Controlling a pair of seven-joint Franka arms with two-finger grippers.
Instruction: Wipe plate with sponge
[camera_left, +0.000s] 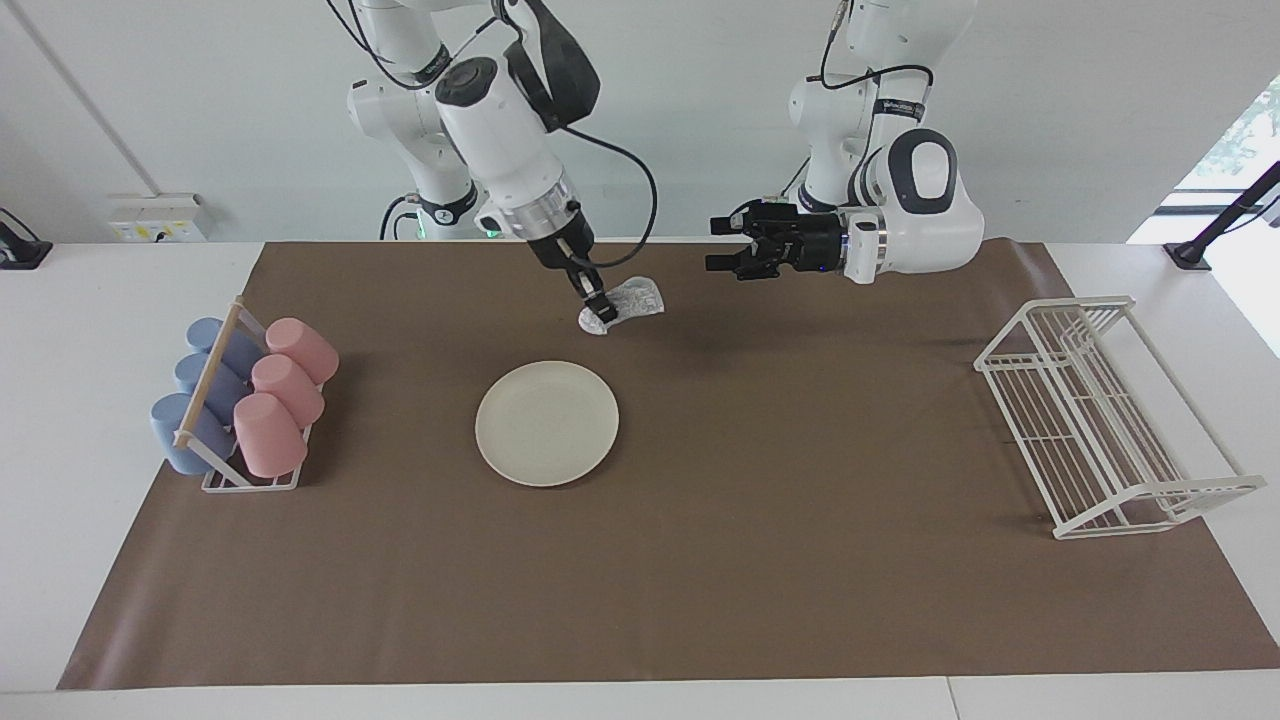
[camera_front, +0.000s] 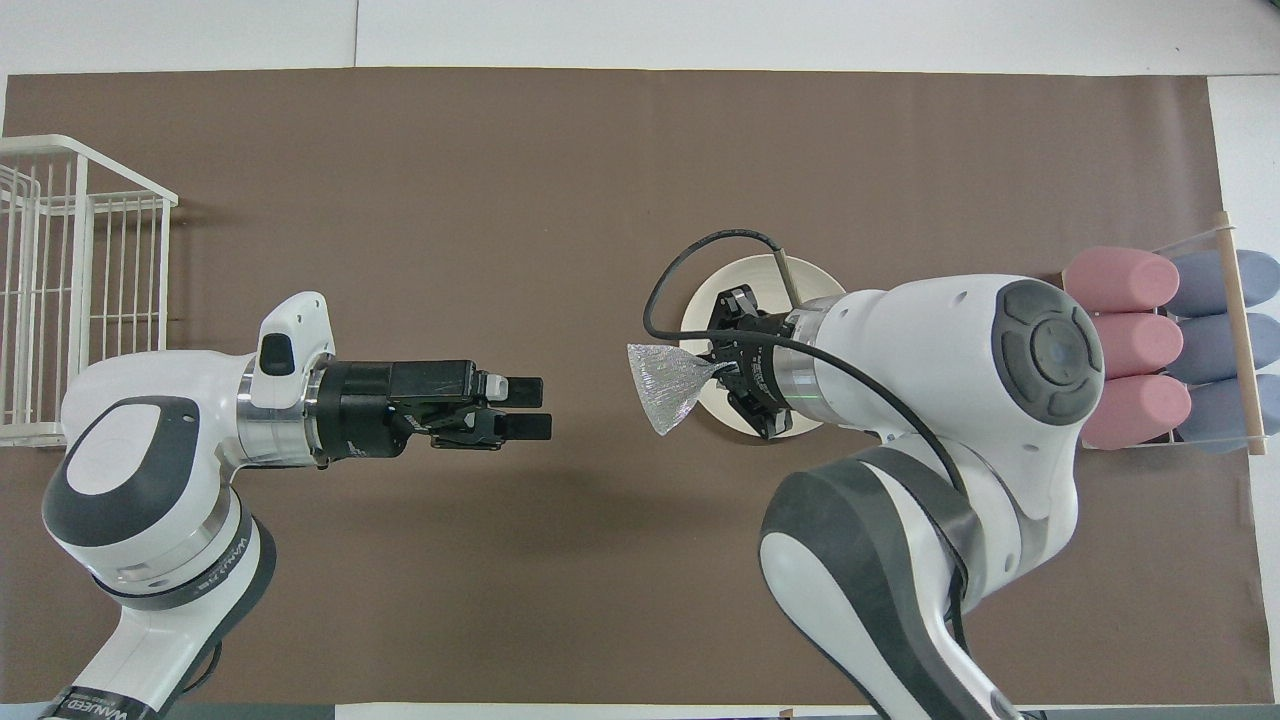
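In the overhead view, a white wire rack (camera_front: 70, 290) stands at nine o'clock, at the left arm's end of the brown mat (camera_front: 600, 150). The left gripper (camera_front: 530, 407) hangs over the mat just short of centre, its two fingers spread and holding nothing. Toward three o'clock from it, well apart, the right gripper (camera_front: 718, 369) has its fingertips pressed together on a corner of the sponge (camera_front: 665, 385), which hangs in the air over the mat at the plate's edge. The plate (camera_left: 547, 423) lies flat on the mat, partly covered by the right arm from above. At three o'clock, pink cups (camera_front: 1120, 340) and blue cups (camera_front: 1215, 345) lie in their holder.
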